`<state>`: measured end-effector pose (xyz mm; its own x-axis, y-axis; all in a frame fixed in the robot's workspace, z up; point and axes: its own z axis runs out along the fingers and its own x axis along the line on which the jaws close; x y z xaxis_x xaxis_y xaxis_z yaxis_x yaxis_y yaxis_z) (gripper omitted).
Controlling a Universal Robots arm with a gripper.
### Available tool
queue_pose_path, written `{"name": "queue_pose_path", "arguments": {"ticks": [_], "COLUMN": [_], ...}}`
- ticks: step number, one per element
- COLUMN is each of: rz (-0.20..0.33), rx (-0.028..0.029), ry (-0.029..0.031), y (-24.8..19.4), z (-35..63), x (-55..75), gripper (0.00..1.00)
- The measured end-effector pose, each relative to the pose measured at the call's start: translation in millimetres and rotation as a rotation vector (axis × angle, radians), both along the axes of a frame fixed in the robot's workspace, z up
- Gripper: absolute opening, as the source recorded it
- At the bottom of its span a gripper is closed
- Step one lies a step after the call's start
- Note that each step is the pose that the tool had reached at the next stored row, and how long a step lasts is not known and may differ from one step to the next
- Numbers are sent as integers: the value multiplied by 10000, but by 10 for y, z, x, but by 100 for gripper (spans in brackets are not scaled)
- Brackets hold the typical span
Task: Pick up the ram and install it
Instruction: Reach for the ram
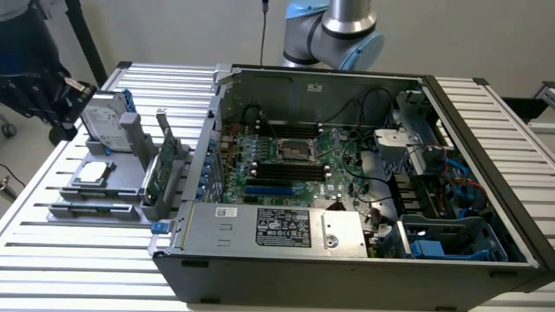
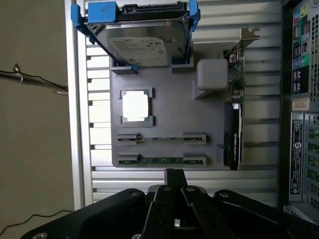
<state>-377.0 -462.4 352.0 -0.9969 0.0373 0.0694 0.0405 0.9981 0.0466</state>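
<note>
Fingers [image 2: 173,179], black metal, pressed together near the thin dark-green ram [image 2: 162,160] in its grey holder [image 2: 174,119].

Closed end effector [image 2: 173,173] near ram [image 2: 162,160]

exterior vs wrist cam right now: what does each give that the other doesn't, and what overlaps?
Exterior view adds: the inside of the open computer case, with the motherboard, its black memory slots, the power supply, and the arm behind the case.
Wrist view adds: the claw, shut on nothing, just off the edge of the gray holder and nearest the ram lying in its slot. It also shows the case's rear port panel.
Both: the holder with the hard drive, processor chip and expansion card.
</note>
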Motion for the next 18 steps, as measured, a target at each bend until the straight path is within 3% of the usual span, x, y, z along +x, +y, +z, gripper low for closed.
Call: {"name": "queue_pose_path", "arguments": {"ticks": [4, 5, 6, 11, 12, 18], "rz": [131, 136, 135, 134, 151, 915], "rx": [-30, -58, -91, -269, -272, -244], "ry": [1, -13, -63, -669, -728, -758], "y": [-2, -1, -1, -1, -1, -1], "z": [-21, -26, -30, -41, -49, -156], "x": [-36, -60, -95, -222, -233, -249], "gripper": [11, 11, 11, 11, 11, 11]}}
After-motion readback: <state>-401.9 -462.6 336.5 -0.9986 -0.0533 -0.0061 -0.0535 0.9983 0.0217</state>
